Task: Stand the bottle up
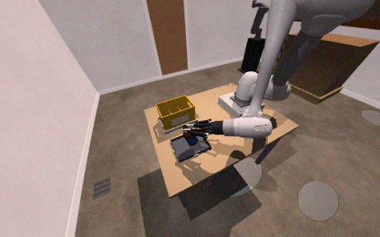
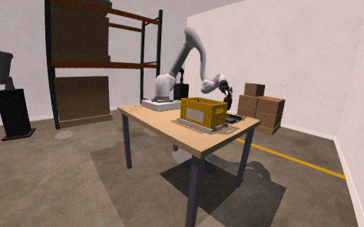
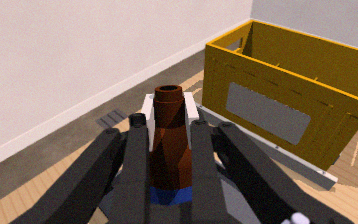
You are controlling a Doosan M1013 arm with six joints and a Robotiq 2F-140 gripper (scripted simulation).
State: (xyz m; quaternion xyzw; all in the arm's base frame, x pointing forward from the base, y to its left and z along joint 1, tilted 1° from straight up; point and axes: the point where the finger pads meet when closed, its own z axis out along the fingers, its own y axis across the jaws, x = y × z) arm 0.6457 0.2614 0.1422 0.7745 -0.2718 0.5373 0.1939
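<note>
A brown bottle with a blue label is held by its neck, close to upright, over the dark tray. My gripper reaches in level from the right and is shut on the bottle's neck. The bottle's mouth shows between the white finger pads in the wrist view. Its base is hidden, so I cannot tell whether it touches the tray. The yellow crate stands just behind the tray on a pale base.
The wooden table carries the crate, the tray and the arm's base. A tall shelf rack and stacked cardboard boxes stand on the floor beyond the table.
</note>
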